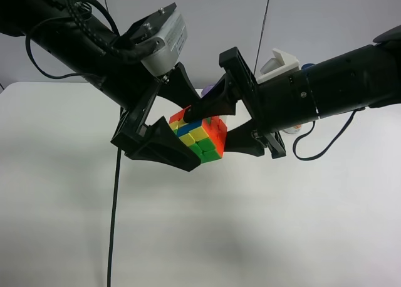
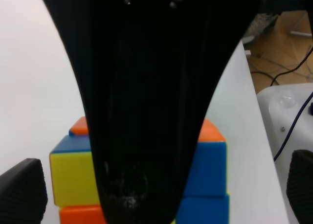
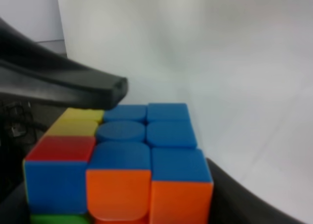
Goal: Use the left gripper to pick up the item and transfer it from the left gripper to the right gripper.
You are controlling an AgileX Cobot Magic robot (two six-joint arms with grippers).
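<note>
Robot lab or test bench, not a home. White table [image 1: 282, 224]; plain pale wall [image 1: 326, 24] behind it. Black robot arm [image 1: 62, 30] and second arm [image 1: 351, 80] above it. Black cable [image 1: 113, 224] hangs over it. Loose floor cables [image 2: 276, 72] lie on wood floor [image 2: 288, 43] past its edge.

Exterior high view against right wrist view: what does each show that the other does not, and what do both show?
Only the exterior high view: both arms, the grey-white camera box behind the left pincer, the white block behind the right pincer, a black cable. Only the right wrist view: the round centre piece on the blue face of the puzzle cube, close up. Both: the puzzle cube between black fingers, over the white table.
</note>
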